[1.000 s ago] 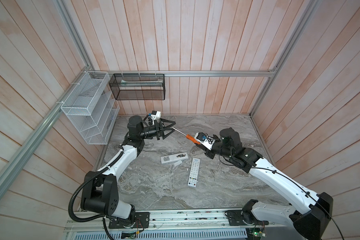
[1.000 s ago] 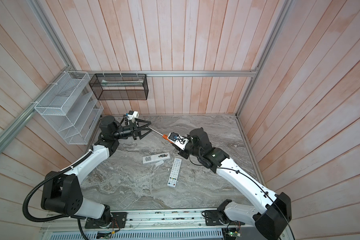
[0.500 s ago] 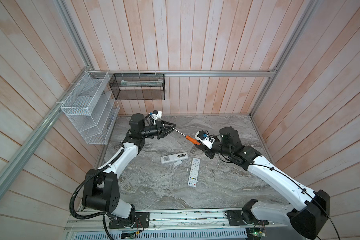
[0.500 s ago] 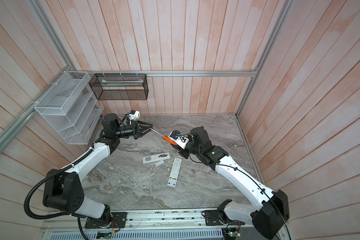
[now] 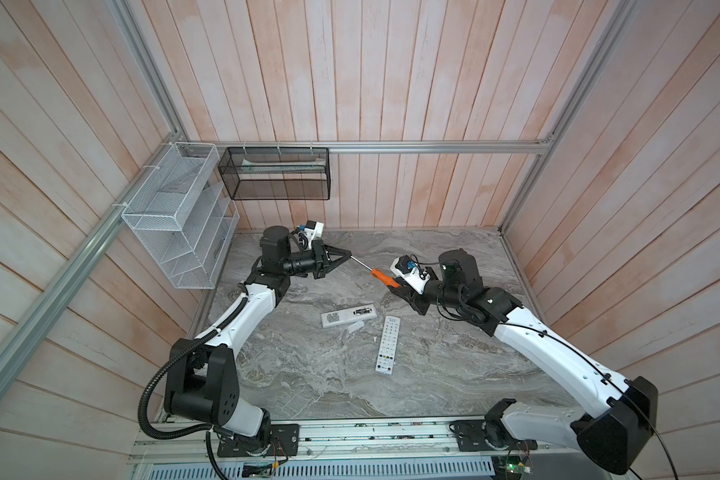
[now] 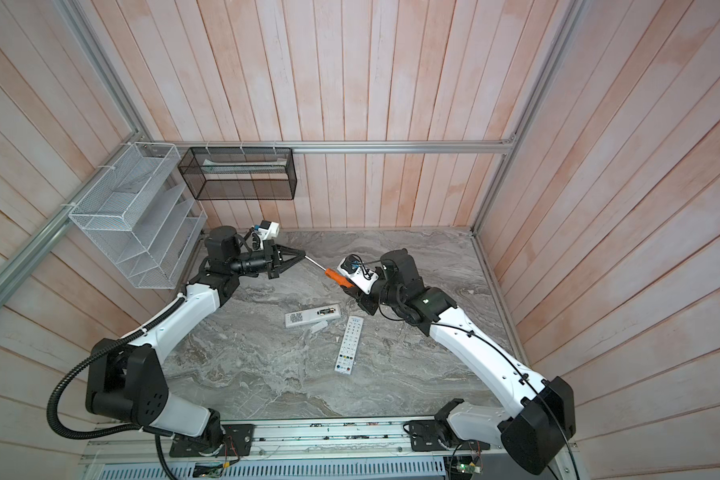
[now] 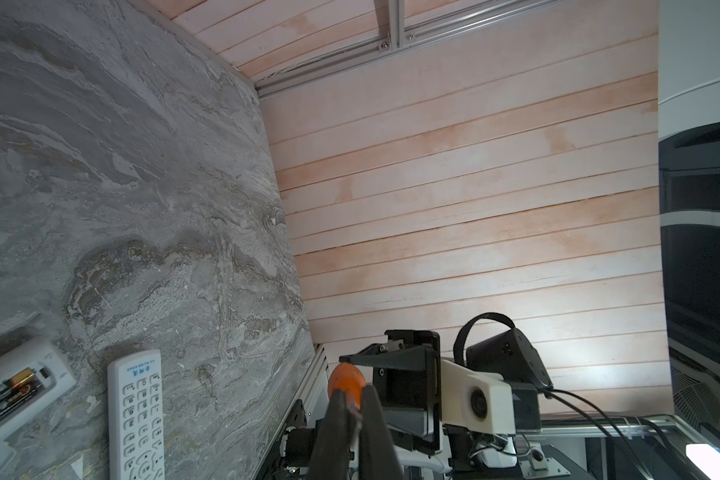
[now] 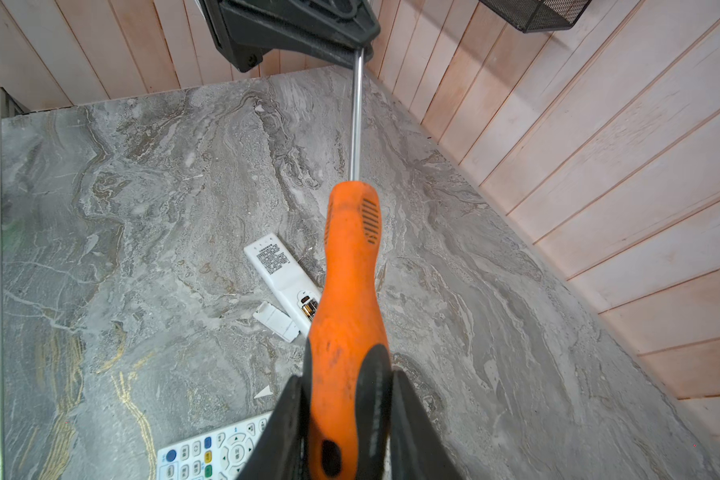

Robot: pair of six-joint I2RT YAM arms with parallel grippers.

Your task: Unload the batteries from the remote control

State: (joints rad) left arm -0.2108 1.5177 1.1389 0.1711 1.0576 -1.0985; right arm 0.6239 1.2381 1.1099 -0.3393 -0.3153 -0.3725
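A white remote control lies face down mid-table with its compartment open, and the dark, gold-ended batteries sit inside it. Its loose cover rests beside it. Above the table, an orange-handled screwdriver spans both arms. My right gripper is shut on its handle. My left gripper is shut on the tip of its metal shaft. Both top views show this hold, with the batteries well below it.
A second white remote lies keys up just right of the open one. A white wire rack and a black mesh basket hang on the back-left walls. Wooden walls close in the marble table.
My left gripper, open around the screwdriver's shaft a second ago, has closed on it. The right gripper has kept its hold on the handle, and the remotes have not moved.
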